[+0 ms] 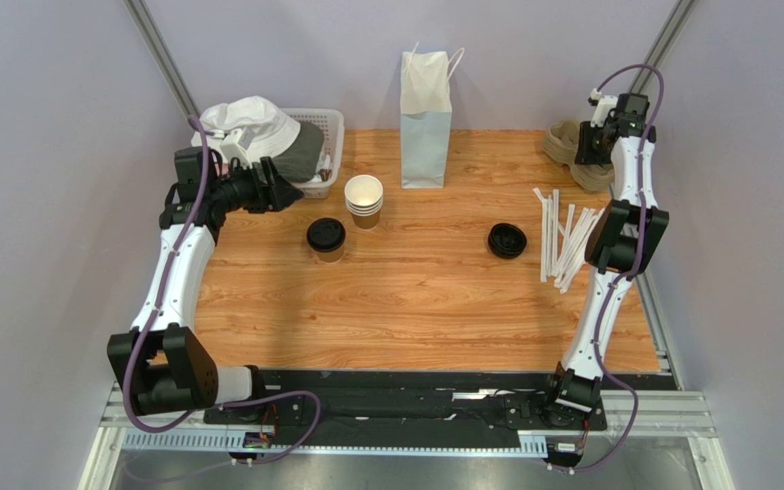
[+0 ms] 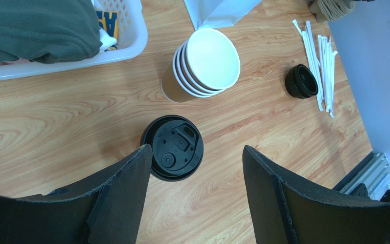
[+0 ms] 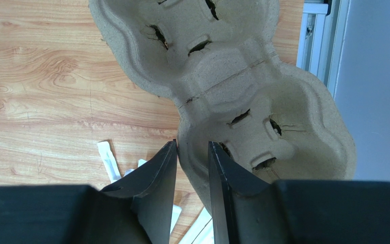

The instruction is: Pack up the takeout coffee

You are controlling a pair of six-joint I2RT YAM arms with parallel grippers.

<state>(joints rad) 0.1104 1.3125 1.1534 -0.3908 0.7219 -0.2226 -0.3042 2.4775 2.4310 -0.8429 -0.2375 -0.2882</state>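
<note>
The takeout coffee [image 1: 326, 237], a brown paper cup with a black lid, stands upright on the wooden table, left of centre. In the left wrist view it [image 2: 174, 147] lies just ahead of my left finger. My left gripper [image 1: 282, 190] [image 2: 197, 152] is open and empty, hovering above and behind the cup. My right gripper [image 1: 592, 143] [image 3: 192, 145] is at the far right corner. Its jaws are nearly closed on the rim of a moulded cardboard cup carrier [image 1: 567, 143] [image 3: 263, 101].
A white paper bag [image 1: 426, 112] stands upright at the back centre. A stack of lidless cups [image 1: 363, 199] [image 2: 207, 63] stands beside the coffee. A loose black lid [image 1: 508, 241] and wrapped straws [image 1: 565, 240] lie right. A white basket [image 1: 330, 128] holds a hat and cloth.
</note>
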